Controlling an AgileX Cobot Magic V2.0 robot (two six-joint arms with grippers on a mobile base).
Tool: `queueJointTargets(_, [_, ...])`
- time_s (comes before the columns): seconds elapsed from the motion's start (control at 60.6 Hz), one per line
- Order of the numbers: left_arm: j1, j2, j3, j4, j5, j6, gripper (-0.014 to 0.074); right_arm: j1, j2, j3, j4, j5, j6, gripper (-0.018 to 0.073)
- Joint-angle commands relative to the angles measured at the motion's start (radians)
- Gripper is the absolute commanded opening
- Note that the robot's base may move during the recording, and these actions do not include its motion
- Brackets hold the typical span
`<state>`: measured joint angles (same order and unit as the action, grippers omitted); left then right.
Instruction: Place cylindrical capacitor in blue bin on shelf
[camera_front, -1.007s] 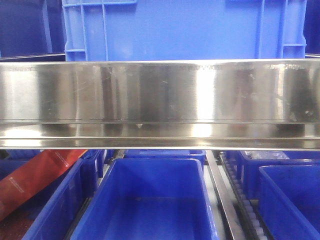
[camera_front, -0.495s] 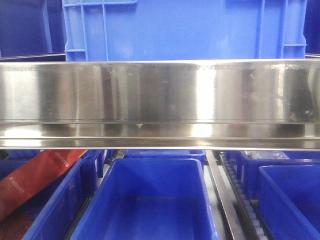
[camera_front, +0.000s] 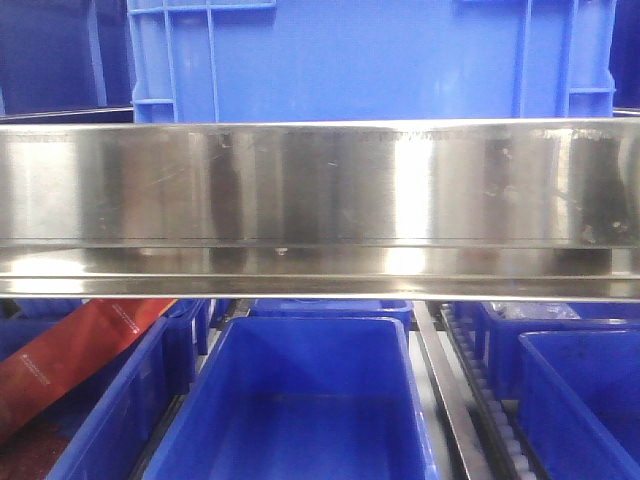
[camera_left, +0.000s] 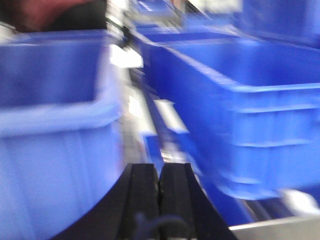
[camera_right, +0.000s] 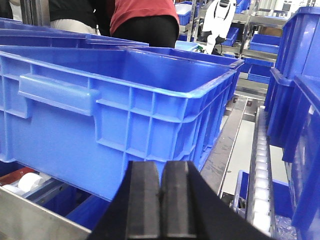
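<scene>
The cylindrical capacitor shows in no view. The shelf's shiny steel front rail (camera_front: 320, 200) spans the front view. Below it sits an open blue bin (camera_front: 300, 400); a large blue bin (camera_front: 370, 60) stands on the tier above. My left gripper (camera_left: 160, 167) is shut with nothing between its black fingers, pointing into a gap between blue bins; that view is blurred. My right gripper (camera_right: 161, 165) is shut and empty, in front of the lower wall of a large blue bin (camera_right: 115, 110). Neither gripper shows in the front view.
More blue bins stand at lower left (camera_front: 110, 400) and lower right (camera_front: 580, 400). A red packet (camera_front: 70, 360) lies at lower left. A white roller track (camera_right: 261, 165) runs on the right of the right wrist view. People (camera_right: 145, 17) stand behind the bins.
The front view has shifted very slightly; the shelf and bins stand as before. No earlier wrist frames are given.
</scene>
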<state>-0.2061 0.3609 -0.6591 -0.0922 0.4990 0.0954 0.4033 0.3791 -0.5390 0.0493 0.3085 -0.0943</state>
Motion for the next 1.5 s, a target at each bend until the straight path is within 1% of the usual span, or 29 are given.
queueJointTargets(0.0, [0.046,-0.099,0.150,0.001,-0.172,-0.005,-0.0111,-0.004,-0.005,0.004,-0.009,-0.024,0.000,-0.0162])
queueJointTargets(0.083, [0.077,-0.194,0.289,0.001,-0.274,-0.005,-0.0111,-0.004,-0.005,0.004,-0.009,-0.024,0.000,-0.0162])
queueJointTargets(0.198, [0.111,-0.321,0.465,0.001,-0.371,-0.010,-0.0111,-0.004,-0.005,0.004,-0.009,-0.024,0.000,-0.0162])
queueJointTargets(0.248, [0.120,-0.361,0.522,0.001,-0.385,-0.027,-0.0111,-0.004,-0.005,0.004,-0.009,-0.024,0.000,-0.0162])
queueJointTargets(0.396, [0.130,-0.361,0.656,0.017,-0.436,-0.029,-0.0111,-0.004,-0.005,0.004,-0.009,-0.028,0.000,-0.0162])
queueJointTargets(0.446, [0.128,-0.361,0.659,0.021,-0.458,-0.048,-0.0111,-0.004,-0.005,0.004,-0.009,-0.031,0.000,-0.0162])
queueJointTargets(0.462, [0.126,-0.361,0.659,0.028,-0.440,-0.059,-0.0111,-0.004,-0.005,0.004,-0.009,-0.031,0.000,-0.0162])
queueJointTargets(0.495, [0.124,-0.361,0.659,0.059,-0.397,-0.095,-0.0111,-0.004,-0.005,0.004,-0.009,-0.033,0.000,-0.0162])
queueJointTargets(0.528, [0.119,-0.361,0.659,0.092,-0.395,-0.131,-0.0111,-0.004,-0.005,0.004,-0.009,-0.033,0.000,-0.0162])
queueJointTargets(0.611, [0.114,-0.361,0.659,0.129,-0.390,-0.159,-0.0111,-0.004,-0.005,0.004,-0.009,-0.033,0.000,-0.0162])
queueJointTargets(0.974, [0.113,-0.361,0.659,0.131,-0.435,-0.159,-0.0111,-0.004,-0.005,0.004,-0.009,-0.033,0.000,-0.0162])
queueJointTargets(1.485, [0.113,-0.361,0.659,0.131,-0.435,-0.159,-0.0111,-0.004,-0.005,0.004,-0.009,-0.033,0.000,-0.0162])
